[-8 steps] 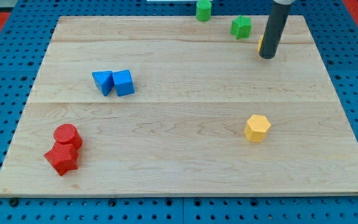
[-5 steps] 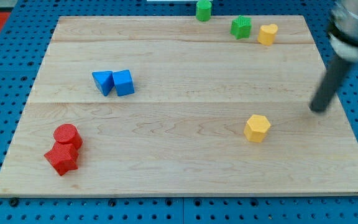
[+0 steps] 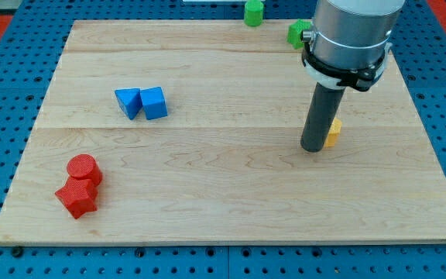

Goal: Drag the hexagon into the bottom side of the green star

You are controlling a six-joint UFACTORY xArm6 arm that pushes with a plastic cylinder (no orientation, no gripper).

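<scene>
The yellow hexagon (image 3: 333,133) lies right of the board's middle, mostly hidden behind my rod; only its right part shows. My tip (image 3: 312,148) rests on the board at the hexagon's lower left, touching it or nearly so. The green star (image 3: 296,33) sits near the view's top edge of the board, well above the hexagon, and the arm's grey body hides its right part.
A second green block (image 3: 254,12) sits at the board's top edge. A blue triangle (image 3: 128,102) and a blue cube (image 3: 154,103) touch at the left. A red cylinder (image 3: 83,168) and a red block (image 3: 77,197) sit at the lower left.
My tip swept from the top right down the right side, then left to the hexagon. The hexagon has shifted up and slightly right. The arm now hides the small yellow block near the star.
</scene>
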